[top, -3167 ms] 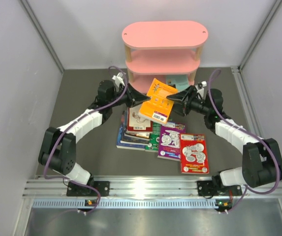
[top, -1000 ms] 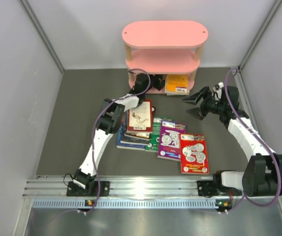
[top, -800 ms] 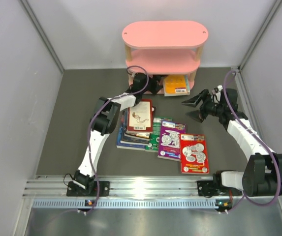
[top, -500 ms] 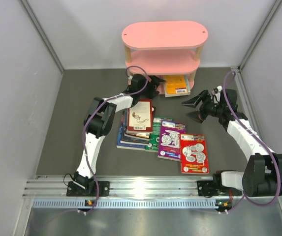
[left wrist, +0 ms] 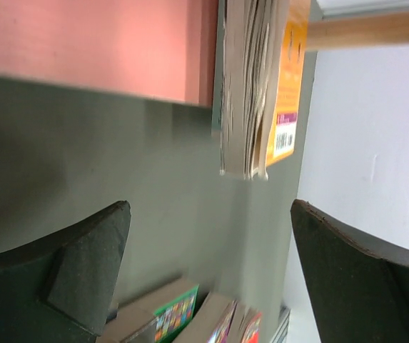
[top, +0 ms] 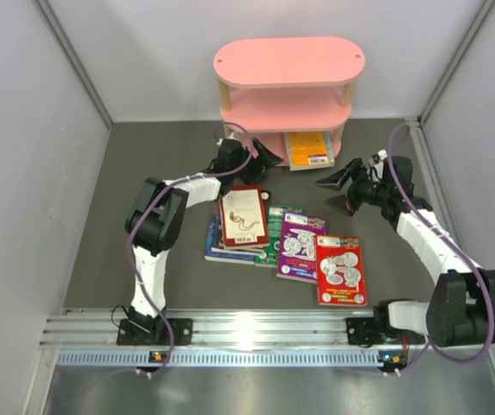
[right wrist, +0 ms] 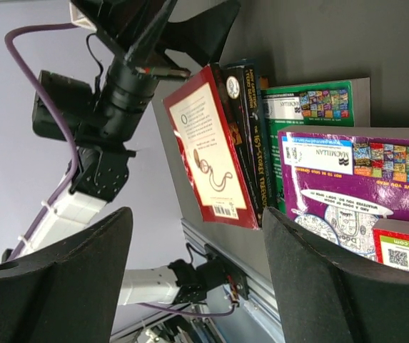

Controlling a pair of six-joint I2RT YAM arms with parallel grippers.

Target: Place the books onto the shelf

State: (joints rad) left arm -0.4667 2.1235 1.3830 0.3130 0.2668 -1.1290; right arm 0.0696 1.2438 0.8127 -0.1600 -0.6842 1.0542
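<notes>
The pink shelf [top: 288, 60] stands at the back. An orange-yellow book [top: 309, 149] lies on its bottom board, sticking out at the front; in the left wrist view this book [left wrist: 279, 86] shows its page edges beside the pink board [left wrist: 90, 43]. My left gripper [top: 267, 156] hangs open just left of that book, holding nothing [left wrist: 211, 264]. My right gripper [top: 338, 192] is open and empty to the right of the loose books. A stack topped by a maroon book [top: 243, 216] lies mid-table, with green [top: 273, 235], purple [top: 301, 246] and red [top: 341, 270] books beside it.
A pale wooden post [left wrist: 368, 28] of the shelf stands right of the orange-yellow book. In the right wrist view my left arm [right wrist: 115, 93] reaches over the maroon book [right wrist: 211, 150]. Grey walls close the cell on both sides, and a metal rail [top: 247, 333] runs along the near edge.
My left gripper has drawn back from under the shelf towards the left, leaving the orange-yellow book on the bottom board. The maroon top book has shifted slightly nearer. My right arm has hardly moved.
</notes>
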